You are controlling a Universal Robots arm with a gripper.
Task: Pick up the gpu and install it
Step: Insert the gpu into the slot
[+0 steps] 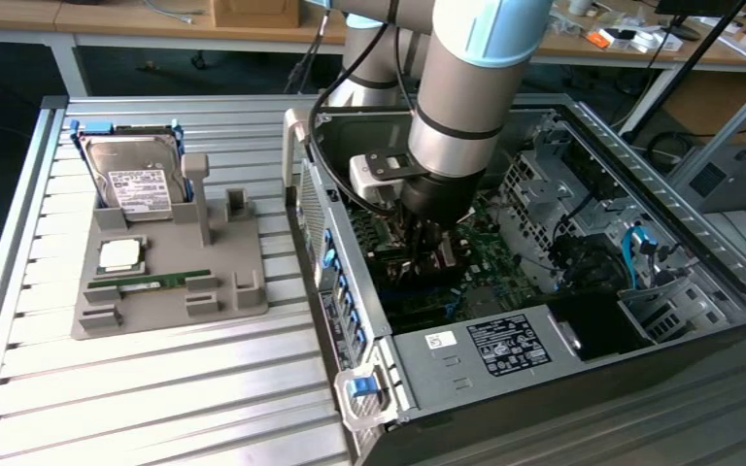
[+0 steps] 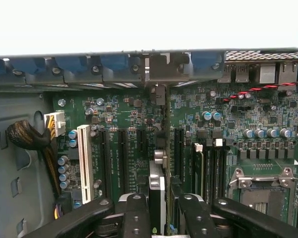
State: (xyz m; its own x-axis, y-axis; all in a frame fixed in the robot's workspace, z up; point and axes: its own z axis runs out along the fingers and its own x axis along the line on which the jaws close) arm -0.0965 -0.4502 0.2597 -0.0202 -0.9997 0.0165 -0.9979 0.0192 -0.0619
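Partly hidden, gpu (image 2: 161,163) edge-on — end effector (image 2: 159,218) gripping

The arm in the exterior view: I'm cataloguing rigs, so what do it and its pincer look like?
The thick silver-grey tubular arm has a light blue joint cap, a black band low on the tube and a black cable running alongside. A small white-grey box sits at the black wrist. The pincer is black, with linked fingers studded with round pivot screws.
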